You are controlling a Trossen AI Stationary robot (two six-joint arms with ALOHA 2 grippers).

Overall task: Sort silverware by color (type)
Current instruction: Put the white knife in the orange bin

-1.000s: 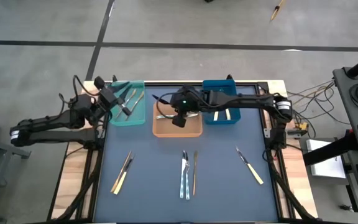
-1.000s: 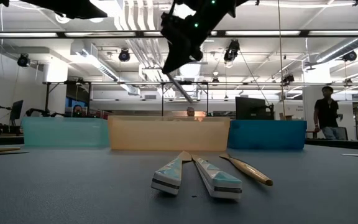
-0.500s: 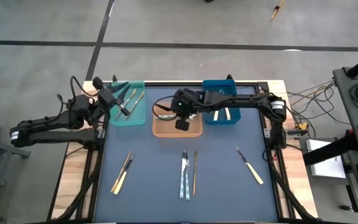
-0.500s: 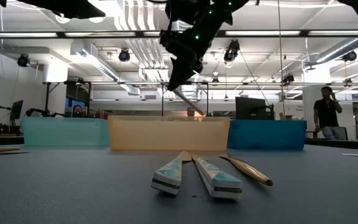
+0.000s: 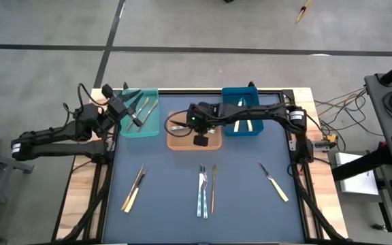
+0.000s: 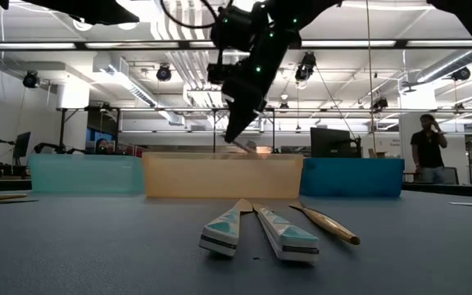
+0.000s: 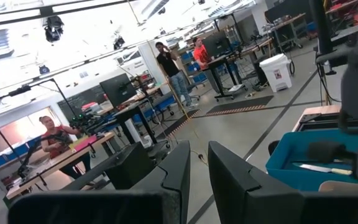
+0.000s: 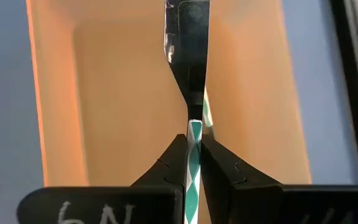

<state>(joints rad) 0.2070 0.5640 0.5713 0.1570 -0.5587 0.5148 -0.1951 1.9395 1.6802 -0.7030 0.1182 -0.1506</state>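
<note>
My right gripper (image 5: 193,125) hangs over the orange bin (image 5: 209,141), shut on a piece of silverware with a teal-and-white patterned handle and a silver head (image 8: 187,43). My left gripper (image 5: 132,114) waits by the teal bin (image 5: 150,129), fingers slightly open with nothing between them (image 7: 199,171). Gold pieces (image 5: 143,105) lie in the teal bin and cream-handled ones (image 5: 247,124) in the blue bin (image 5: 240,95). On the mat lie a gold and a cream-handled piece (image 5: 135,189), two teal-handled ones (image 5: 203,192), a bronze one (image 5: 214,189) and a cream-handled one (image 5: 273,181). My right gripper pinches the patterned handle (image 8: 194,140) between its two fingers. The piece runs forward in line with the fingers, which slant down from the table's right side. Its silver head points down into the orange bin (image 6: 248,147). The bin wall hides whether it touches the floor.
The three bins stand side by side along the mat's far edge (image 6: 220,176). Loose pieces lie across the near half of the mat (image 6: 256,229). Beyond the table, people stand in the room (image 6: 427,147).
My right gripper has sunk toward the orange bin and tipped more steeply downward, still shut on the teal-handled piece. The piece's silver head has come down from well above the bin to its rim.
</note>
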